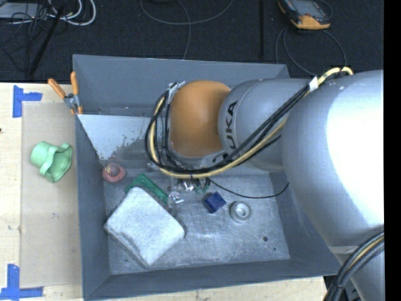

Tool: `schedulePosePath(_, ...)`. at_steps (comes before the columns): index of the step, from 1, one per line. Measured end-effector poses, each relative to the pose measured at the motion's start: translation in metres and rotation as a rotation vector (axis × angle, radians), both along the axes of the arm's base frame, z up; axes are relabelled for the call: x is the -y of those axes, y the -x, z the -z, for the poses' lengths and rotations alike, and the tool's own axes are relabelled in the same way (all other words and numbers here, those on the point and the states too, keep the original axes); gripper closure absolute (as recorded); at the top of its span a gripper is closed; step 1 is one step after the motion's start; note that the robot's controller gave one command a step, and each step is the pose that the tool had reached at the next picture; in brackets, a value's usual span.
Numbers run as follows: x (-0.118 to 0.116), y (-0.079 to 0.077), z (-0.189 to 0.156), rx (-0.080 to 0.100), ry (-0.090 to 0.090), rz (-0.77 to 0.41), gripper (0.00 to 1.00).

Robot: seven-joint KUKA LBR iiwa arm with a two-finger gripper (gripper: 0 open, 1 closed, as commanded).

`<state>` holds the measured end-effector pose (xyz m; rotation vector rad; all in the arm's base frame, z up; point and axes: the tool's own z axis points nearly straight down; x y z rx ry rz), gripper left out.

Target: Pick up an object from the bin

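camera view is showing the gripper [183,188] hanging between green strip [148,185] and blue block [214,201]; nothing is looking lifted yet; grip state cannot be told.

Grey metal bin [238,243] carries on its floor a white folded cloth [144,226], pink round piece [113,172], green strip [147,185], blue block [214,201] and silver disc [240,211].

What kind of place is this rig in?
Likely a robotics lab bin-picking cell: a KUKA arm over a grey metal bin holding a white cloth and blue block, cables strewn behind.
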<state>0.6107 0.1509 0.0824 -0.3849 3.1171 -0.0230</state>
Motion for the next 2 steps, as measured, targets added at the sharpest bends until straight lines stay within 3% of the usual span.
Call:
schedulePosePath(1,-0.006,0.002,0.000,-0.001,-0.013,0.004,1.00)
schedulePosePath(2,-0.008,0.007,-0.145,0.006,-0.017,-0.084,1.00)
